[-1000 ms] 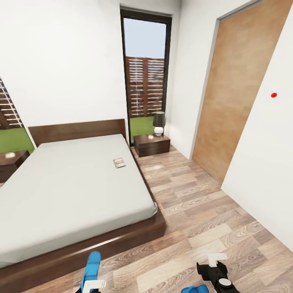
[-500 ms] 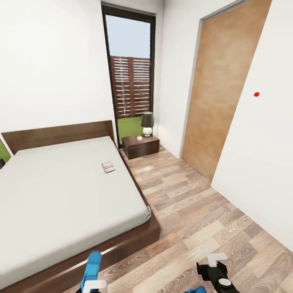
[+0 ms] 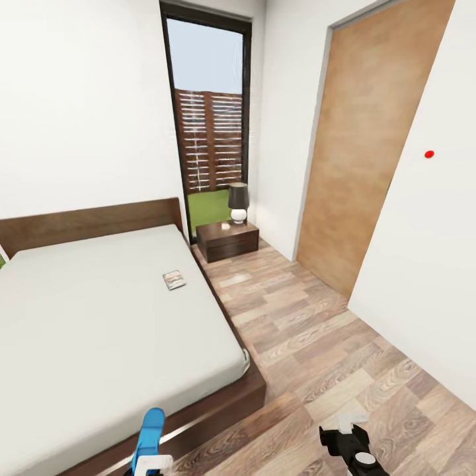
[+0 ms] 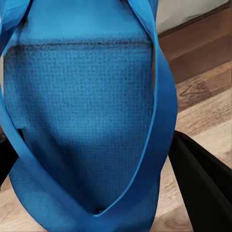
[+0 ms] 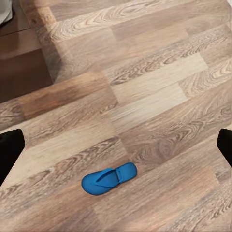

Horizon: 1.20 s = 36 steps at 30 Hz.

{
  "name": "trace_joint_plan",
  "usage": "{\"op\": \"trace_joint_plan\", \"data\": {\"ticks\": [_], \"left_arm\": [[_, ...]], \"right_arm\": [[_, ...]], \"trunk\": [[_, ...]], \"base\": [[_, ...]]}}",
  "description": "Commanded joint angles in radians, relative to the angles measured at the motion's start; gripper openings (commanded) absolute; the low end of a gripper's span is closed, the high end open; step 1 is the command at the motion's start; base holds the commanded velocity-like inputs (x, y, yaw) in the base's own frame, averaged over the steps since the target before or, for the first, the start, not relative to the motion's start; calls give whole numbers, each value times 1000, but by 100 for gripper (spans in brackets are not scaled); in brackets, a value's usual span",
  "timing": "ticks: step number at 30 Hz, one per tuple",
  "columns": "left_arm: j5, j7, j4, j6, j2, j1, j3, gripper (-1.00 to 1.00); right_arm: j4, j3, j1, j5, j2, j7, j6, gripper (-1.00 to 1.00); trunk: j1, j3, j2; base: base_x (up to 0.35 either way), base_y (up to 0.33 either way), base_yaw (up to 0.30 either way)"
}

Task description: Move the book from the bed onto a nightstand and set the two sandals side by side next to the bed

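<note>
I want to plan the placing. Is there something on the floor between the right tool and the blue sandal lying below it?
Nothing visible. In the right wrist view the sandal lies alone on bare wood floor, between the open fingertips at the picture's edges. The bed frame stands off to one side.

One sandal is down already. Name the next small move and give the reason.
Probably lower the left gripper to the floor beside the bed and set its sandal alongside the other sandal, which lies flat on the planks near the bed frame. The book can wait.
</note>
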Motion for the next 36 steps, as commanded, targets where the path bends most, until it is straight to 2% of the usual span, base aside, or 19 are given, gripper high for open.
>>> {"op": "trace_joint_plan", "data": {"ticks": [1, 14, 17, 18, 20, 21, 23, 27, 30, 31, 34, 35, 36], "left_arm": [[10, 4, 1, -4, 0, -1, -9, -100], [3, 8, -6, -30, -3, 5, -22, -100], [2, 12, -9, -27, -6, 5, -64, -100], [-2, 18, -9, -23, -8, 4, -109, -100], [-12, 26, -9, -14, -8, 4, -155, -100], [-20, 32, -9, 3, -8, 4, -191, -100], [-25, 37, -10, 27, -9, 3, -217, -100], [-30, 41, -32, 82, -11, -5, -243, -100], [-32, 42, -81, 146, -10, -20, -253, -100], [-33, 43, -134, 205, -8, -34, -255, -100], [-33, 43, -250, 310, -4, -53, -253, -100], [-33, 43, -250, 310, -4, -53, -253, -100], [-33, 44, -353, 384, -3, -61, -252, -100]], "right_arm": [[1, 6, -1, 1, -1, -6, -2, 100], [2, 6, -1, 2, -1, -6, -2, 100], [2, 6, -1, 1, -1, -6, -2, 100], [2, 6, -1, 2, -1, -6, -2, 100], [2, 6, -1, 1, -1, -6, -2, 100], [2, 6, -1, 1, -1, -6, -2, 100], [2, 6, -1, 1, -1, -6, -2, 100], [2, 6, -1, 1, -1, -6, -2, 100], [2, 6, -1, 0, -1, -6, -2, 100], [2, 6, -1, 0, -1, -6, -2, 100], [3, 6, -1, 0, -1, -6, -2, 100], [3, 6, -1, 0, -1, -6, -2, 100], [3, 6, -1, 0, -1, -6, -2, 100]], "trunk": [[1, -2, -2], [1, -2, -2], [1, -2, -2], [1, -2, -2], [1, -2, -2], [1, -2, -2], [1, -2, -2], [1, -2, -2], [1, -2, -2], [1, -2, -2], [1, -2, -2], [1, -2, -2], [1, -2, -2]], "base": [[196, 31, -109], [44, 7, -89], [3, 0, -8], [1, 0, -4], [1, 0, -3], [1, 0, -2], [0, 0, -1], [0, 0, 0], [0, 0, 0], [0, 0, 0], [0, 0, 0], [0, 0, 0], [0, 0, 0]]}}
